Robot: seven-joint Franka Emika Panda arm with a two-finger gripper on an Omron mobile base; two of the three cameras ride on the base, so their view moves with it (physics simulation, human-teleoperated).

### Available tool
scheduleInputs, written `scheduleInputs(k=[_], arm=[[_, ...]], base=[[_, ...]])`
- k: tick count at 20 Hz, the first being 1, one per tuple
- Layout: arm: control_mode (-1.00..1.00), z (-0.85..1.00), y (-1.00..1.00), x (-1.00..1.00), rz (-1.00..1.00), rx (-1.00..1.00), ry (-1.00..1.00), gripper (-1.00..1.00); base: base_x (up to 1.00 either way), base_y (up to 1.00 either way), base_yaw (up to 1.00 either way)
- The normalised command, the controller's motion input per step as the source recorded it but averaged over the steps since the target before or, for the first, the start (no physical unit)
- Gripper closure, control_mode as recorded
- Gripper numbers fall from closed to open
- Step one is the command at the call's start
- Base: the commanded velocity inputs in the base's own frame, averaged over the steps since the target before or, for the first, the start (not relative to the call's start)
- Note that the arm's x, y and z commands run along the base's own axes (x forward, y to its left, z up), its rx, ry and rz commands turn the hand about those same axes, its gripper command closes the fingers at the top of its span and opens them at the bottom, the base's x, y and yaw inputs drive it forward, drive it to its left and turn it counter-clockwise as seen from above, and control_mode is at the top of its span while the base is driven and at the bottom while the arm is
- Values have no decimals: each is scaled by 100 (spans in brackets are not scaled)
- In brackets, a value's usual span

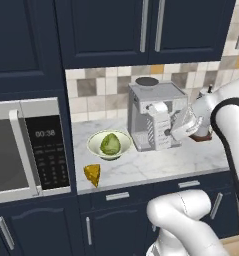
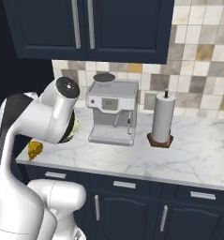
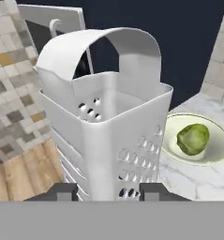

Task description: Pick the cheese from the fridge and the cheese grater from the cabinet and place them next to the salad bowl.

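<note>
The marble counter point(image 1: 201, 157) ran under the dark upper cabinets, with the microwave point(image 1: 21, 145) at its left end, so the placing spot was open surface toward that side. A grey coffee machine point(image 1: 153, 117) stood at the back of the counter and a paper towel roll point(image 2: 162, 119) to its right, well apart from the work.

The arm reached across in front of the machine, carrying the cheese grater point(image 1: 158, 122) above the counter. In the hand view the gripper point(image 3: 106, 191) had its two tips pressed against the grater's lower sides, clenched on it, the arched handle pointing away from the hand; by my reading that grip kept the body steady for setting down.

The salad bowl point(image 1: 109, 145) sat left of the machine with the lettuce head inside. The cheese point(image 1: 92, 175) already lay on the counter just near-left of the bowl, out of the fridge, so only the grater seemed left to place.
</note>
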Motion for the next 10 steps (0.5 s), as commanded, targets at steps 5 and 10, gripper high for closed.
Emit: scheduleInputs(k=[5, 10], arm=[[-100, -31, -42, 63, 50, 0, 0, 100], [-100, -25, -17, 19, 6, 0, -2, 100]], base=[[0, 0, 0], [0, 0, 0]])
